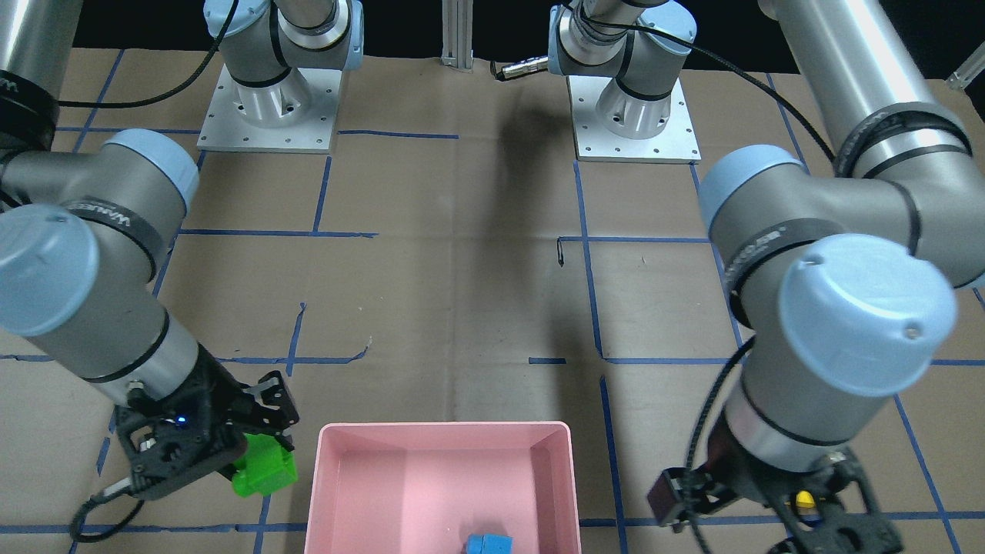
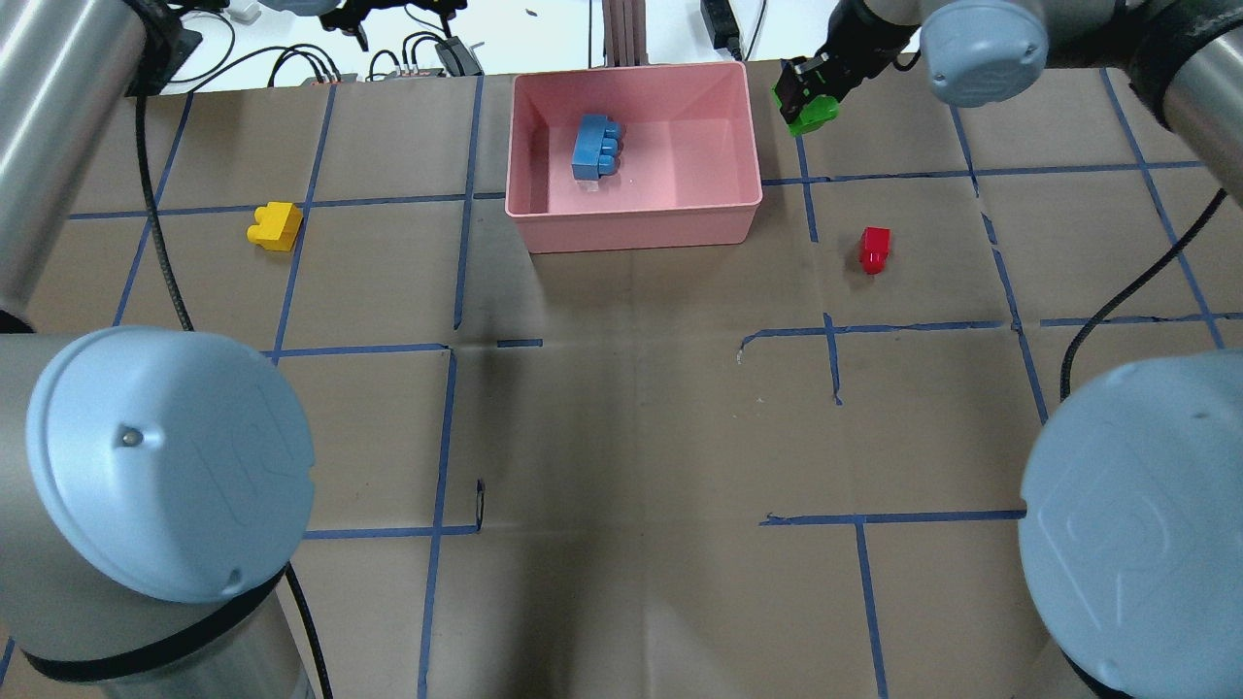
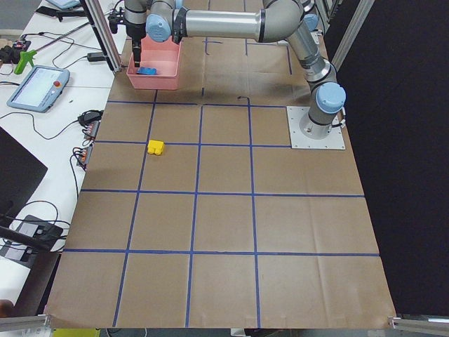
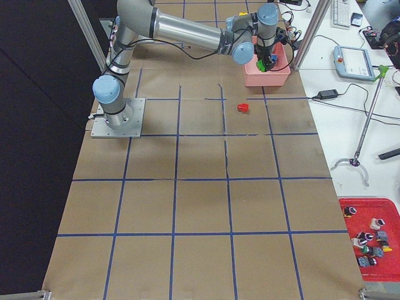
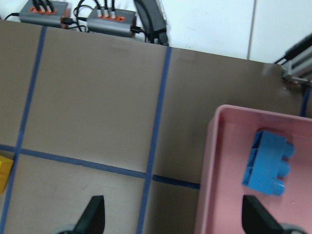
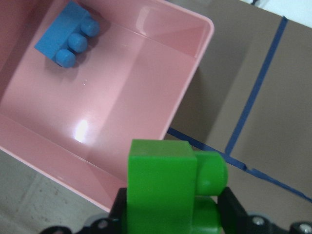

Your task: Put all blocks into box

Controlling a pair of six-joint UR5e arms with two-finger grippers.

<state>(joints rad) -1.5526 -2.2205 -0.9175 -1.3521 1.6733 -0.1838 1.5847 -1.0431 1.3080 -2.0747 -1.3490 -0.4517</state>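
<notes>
My right gripper [image 6: 173,217] is clenched on the green block [image 6: 158,185], one finger pressed to each side and the studs pointing sideways; from overhead the block sits just outside the right wall of the box [image 2: 636,228], near its far corner, not over the inside. The light blue block [image 2: 594,148] lies inside the box on its floor, towards the far left part, its three studs facing the box's middle. My left gripper [image 5: 175,219] is released; its wrist camera shows the two fingertips [image 5: 92,217] spread wide with nothing between them, one over the paper-covered table [image 2: 621,437], the other over the box's inside. The yellow block [image 2: 275,225] rests on the table well to the left of the box, beside a blue tape line [image 2: 291,282]; the red block [image 2: 874,249] rests on the table to the right of the box, apart from it and nearer the robot than the green one.
</notes>
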